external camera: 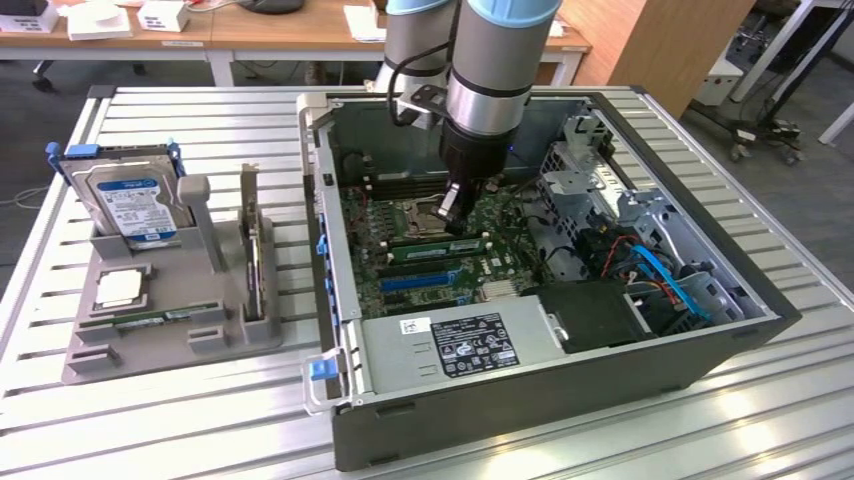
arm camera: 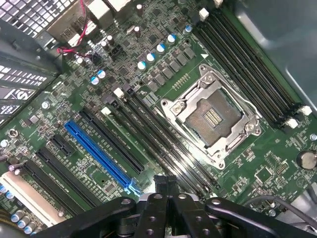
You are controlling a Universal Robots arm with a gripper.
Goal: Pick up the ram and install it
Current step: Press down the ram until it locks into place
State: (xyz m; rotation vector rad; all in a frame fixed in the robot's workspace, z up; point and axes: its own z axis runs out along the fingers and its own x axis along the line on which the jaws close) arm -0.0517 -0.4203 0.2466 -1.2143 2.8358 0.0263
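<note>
Table (external camera: 187, 400) of slatted metal carries an open computer case (external camera: 534, 400), laid on its side so the motherboard (external camera: 454, 250) faces up to the arm. Beside it, a grey rack (external camera: 174, 330) stands parts upright for easy grasping; the ram (external camera: 167, 318) lies low in its front slot. Pincer (external camera: 451, 212) hangs over the memory slots (arm camera: 163, 144), jaws together, gripping nothing.
</note>
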